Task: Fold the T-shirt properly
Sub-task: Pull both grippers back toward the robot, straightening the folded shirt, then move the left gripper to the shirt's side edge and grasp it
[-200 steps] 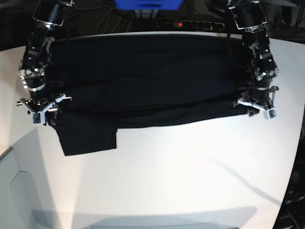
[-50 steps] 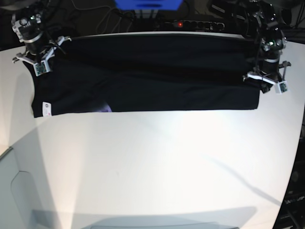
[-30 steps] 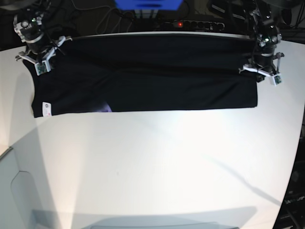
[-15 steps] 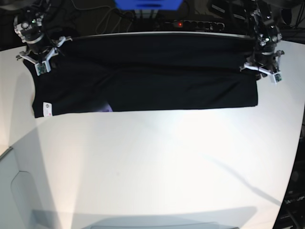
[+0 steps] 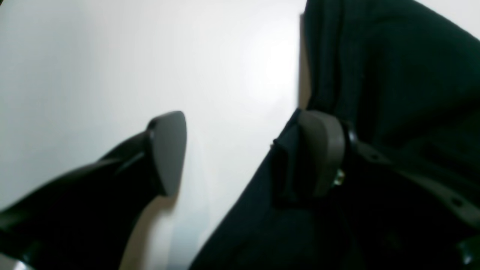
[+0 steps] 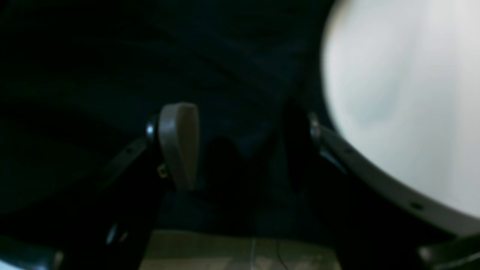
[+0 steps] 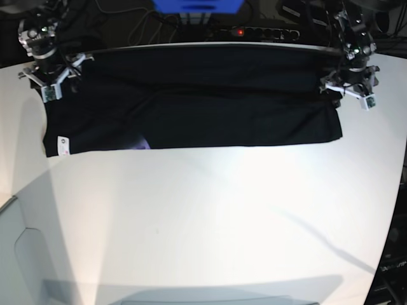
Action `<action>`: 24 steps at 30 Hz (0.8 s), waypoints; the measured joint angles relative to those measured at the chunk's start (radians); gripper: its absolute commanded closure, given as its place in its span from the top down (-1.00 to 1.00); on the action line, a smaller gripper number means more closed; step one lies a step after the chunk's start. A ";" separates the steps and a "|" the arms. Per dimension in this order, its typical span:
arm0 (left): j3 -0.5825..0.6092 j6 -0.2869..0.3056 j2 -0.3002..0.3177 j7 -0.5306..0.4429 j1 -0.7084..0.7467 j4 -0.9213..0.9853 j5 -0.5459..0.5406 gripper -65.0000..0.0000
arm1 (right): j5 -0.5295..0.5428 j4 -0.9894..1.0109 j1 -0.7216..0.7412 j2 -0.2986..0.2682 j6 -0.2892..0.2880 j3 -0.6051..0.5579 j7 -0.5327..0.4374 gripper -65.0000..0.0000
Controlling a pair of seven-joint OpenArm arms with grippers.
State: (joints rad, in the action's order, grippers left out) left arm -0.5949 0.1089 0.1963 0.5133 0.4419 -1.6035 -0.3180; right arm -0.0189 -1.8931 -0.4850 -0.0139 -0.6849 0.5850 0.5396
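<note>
Base view first: the T-shirt (image 7: 191, 101) lies flat as a long black band across the far half of the white table (image 7: 222, 222), its far edge running right along the table's back rim. Down at the near corner on this view's left there's a small white tag (image 7: 62, 145), and a sliver of purple print (image 7: 144, 143) peeks out at the near hem.

Over on this view's right, the left gripper (image 7: 348, 89) sits at the shirt's end. Its wrist camera gives the detail: the jaws stand wide apart, one finger (image 5: 167, 152) over bare table, the other finger (image 5: 320, 153) against the dark cloth edge, and nothing is pinched between them.

On the other end, the right gripper (image 7: 51, 73) hangs over the shirt's far corner. Its own camera is dim and blurry, but the two fingers are clearly spread, one pale pad (image 6: 179, 144) on one side, its partner dark on the other, with black fabric lying underneath in the gap. No cloth is clamped there either.
</note>
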 measured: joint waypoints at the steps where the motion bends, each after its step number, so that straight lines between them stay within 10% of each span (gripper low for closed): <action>1: 0.000 0.000 0.000 0.000 0.011 -0.005 0.000 0.38 | 0.001 0.002 0.002 0.002 0.000 -0.013 -0.001 0.13; 24: -0.027 0.000 -0.057 0.014 0.076 -0.129 -0.004 0.39 | 0.001 0.005 0.019 0.000 0.000 -0.084 -0.001 0.13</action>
State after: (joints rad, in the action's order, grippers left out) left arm -0.6220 0.1089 0.1394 0.5274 0.5179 -1.7321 -0.3222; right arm -0.0181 -1.8885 -0.4660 -0.0135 -0.6846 0.5011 0.5388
